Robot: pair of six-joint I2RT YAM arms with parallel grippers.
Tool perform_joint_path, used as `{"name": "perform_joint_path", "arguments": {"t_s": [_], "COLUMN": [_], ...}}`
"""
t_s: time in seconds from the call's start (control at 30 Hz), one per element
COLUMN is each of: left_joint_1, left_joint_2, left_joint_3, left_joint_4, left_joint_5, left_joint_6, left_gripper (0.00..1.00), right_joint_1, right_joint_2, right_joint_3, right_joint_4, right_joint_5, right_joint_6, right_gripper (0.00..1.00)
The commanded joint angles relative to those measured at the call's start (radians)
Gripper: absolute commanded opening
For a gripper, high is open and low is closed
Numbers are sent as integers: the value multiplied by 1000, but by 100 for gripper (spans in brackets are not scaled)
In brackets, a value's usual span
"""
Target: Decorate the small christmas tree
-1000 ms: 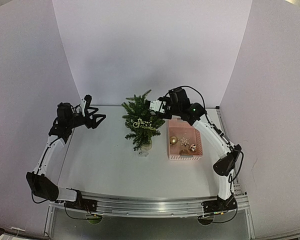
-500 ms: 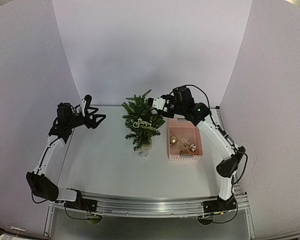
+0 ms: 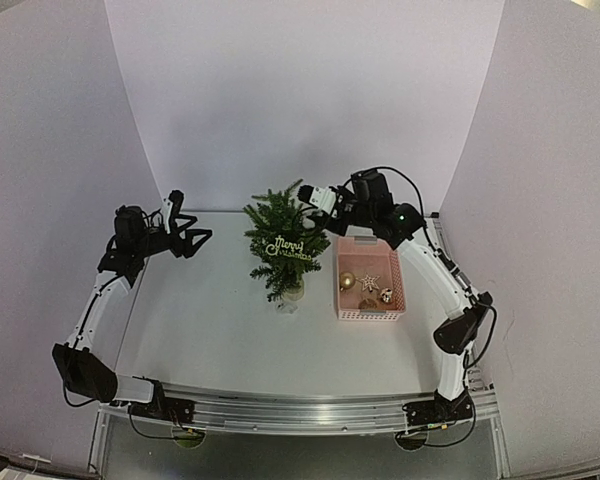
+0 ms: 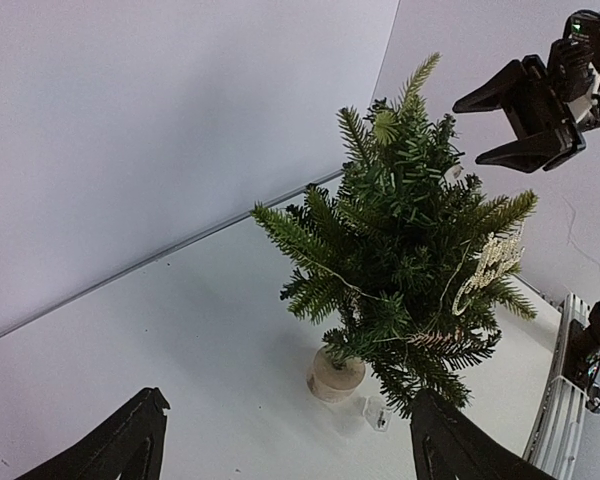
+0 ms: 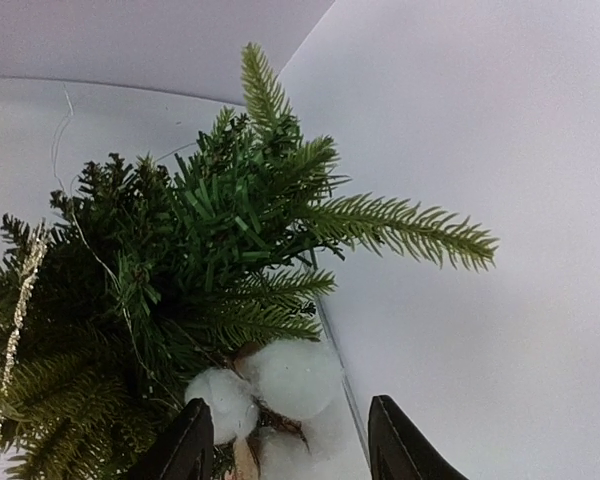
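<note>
The small christmas tree [image 3: 283,240] stands mid-table on a pale base [image 4: 335,375], with a "Merry Christmas" sign [image 3: 290,247] and a thin string hung on it. A white cotton ornament [image 5: 280,385] rests on an upper branch. My right gripper [image 3: 307,194] hovers at the tree's upper right, open. In the right wrist view the cotton lies between its fingers [image 5: 292,402], apart from the right one. From the left wrist view the right gripper [image 4: 470,130] holds nothing. My left gripper [image 3: 192,216] stays open, well left of the tree [image 4: 410,230].
A pink basket [image 3: 393,297] right of the tree holds a gold ball [image 3: 347,282], a star [image 3: 368,283] and two more ornaments [image 3: 385,296]. A small clear tag [image 3: 288,308] lies by the tree's base. White walls close in the back and sides.
My right gripper has lifted up and back from the tree's upper branches, its jaws slightly wider. The cotton ornament stays on the tree. The left arm has not moved.
</note>
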Motion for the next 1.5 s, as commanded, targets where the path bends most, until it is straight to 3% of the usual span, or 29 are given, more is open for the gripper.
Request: {"name": "perform_joint_path", "arguments": {"t_s": [0.0, 0.2, 0.43, 0.57, 0.67, 0.83, 1.0, 1.07, 1.1, 1.13, 1.2, 1.47], "left_joint_1": [-1, 0, 0, 0, 0, -1, 0, -1, -1, -1, -1, -1], "left_joint_2": [-41, -51, -75, -88, -95, -86, -85, -83, -79, -74, -66, -21], "left_joint_3": [-19, -45, -90, -125, -155, -171, -189, -198, -201, -203, -205, -176], "left_joint_4": [46, 73, 113, 124, 136, 138, 132, 134, 137, 141, 149, 143], "left_joint_5": [19, 23, -15, -51, -67, -92, -129, -141, -144, -145, -145, -149], "left_joint_6": [-4, -38, -69, -111, -125, -143, -143, -145, -149, -152, -157, -130], "left_gripper": [85, 85, 85, 85, 84, 84, 84, 84, 84, 84, 84, 84], "right_joint_1": [-47, -207, -321, -339, -339, -340, -338, -338, -339, -339, -336, -325], "right_joint_2": [-104, -167, -276, -250, -161, -2, 82, 97, 105, 118, 142, 248], "right_joint_3": [36, -26, -361, -446, -421, -342, -311, -309, -305, -297, -280, -223], "right_joint_4": [99, 124, 41, -99, -230, -370, -404, -399, -390, -384, -365, -320], "right_joint_5": [-143, -116, 68, 163, 195, 166, 80, 15, -17, -66, -119, -197], "right_joint_6": [305, 748, 962, 1002, 1028, 1041, 1022, 1009, 1009, 1012, 1028, 1065], "right_gripper": [53, 60, 66, 66, 58, 44, 42, 46, 53, 66, 79, 81]}}
